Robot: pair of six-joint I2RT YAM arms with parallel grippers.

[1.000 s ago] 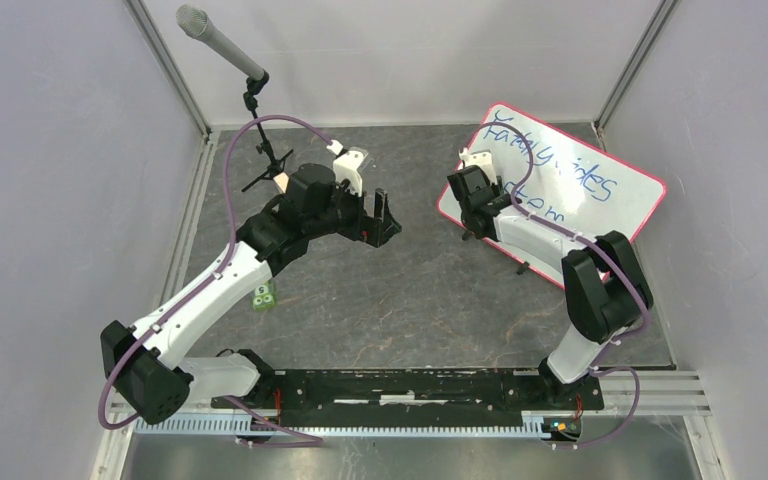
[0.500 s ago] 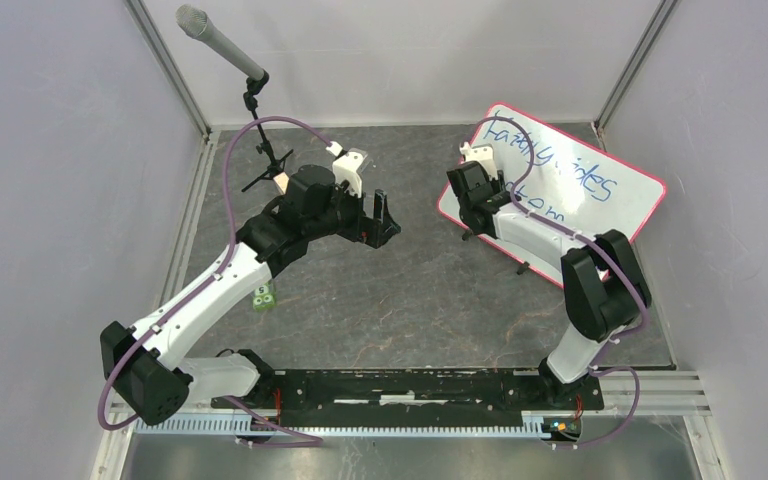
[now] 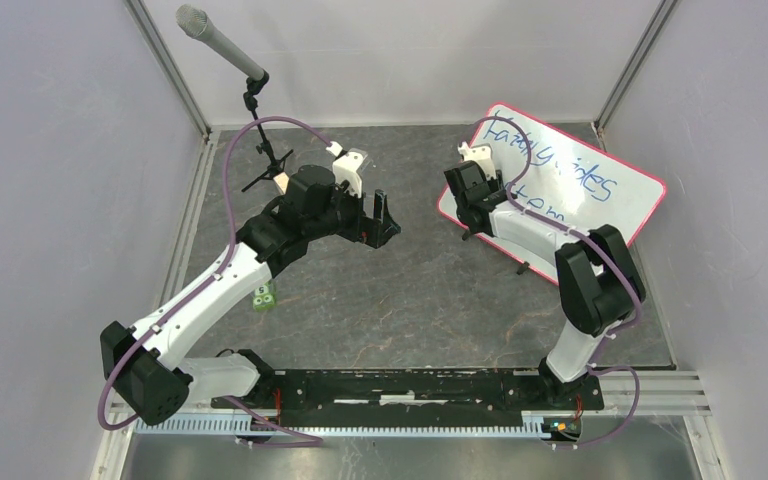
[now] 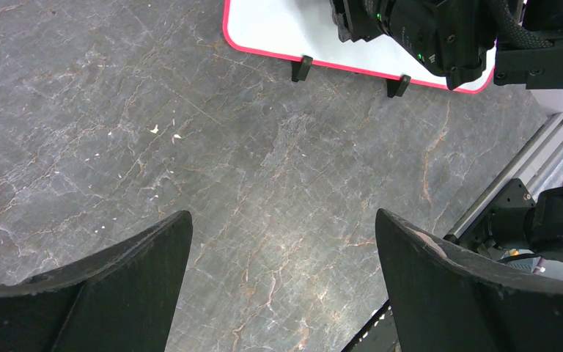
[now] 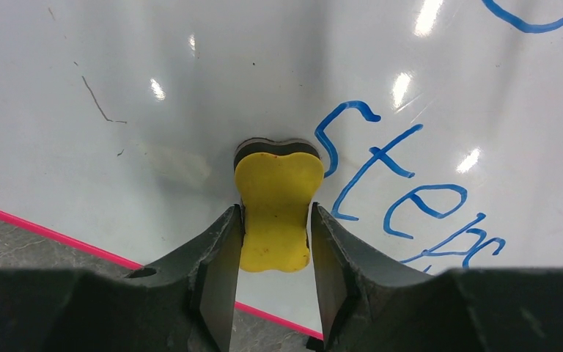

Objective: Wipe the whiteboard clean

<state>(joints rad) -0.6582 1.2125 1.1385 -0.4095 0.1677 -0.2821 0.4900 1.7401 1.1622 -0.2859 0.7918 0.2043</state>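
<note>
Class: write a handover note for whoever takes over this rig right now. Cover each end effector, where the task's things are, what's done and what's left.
Left end effector: open, empty, over the bare table, off the board.
Right end effector: shut on the yellow eraser, which is on the whiteboard near its pink edge, just left of the blue writing.
Done: eraser grasped and placed.
Left: wipe both lines of writing.

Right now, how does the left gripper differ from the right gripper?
The left gripper is open and empty; the right gripper is shut on a yellow eraser. The left gripper hangs over the dark table, apart from the whiteboard; the right gripper holds its eraser at the whiteboard, beside blue writing. Both have two black fingers.
</note>
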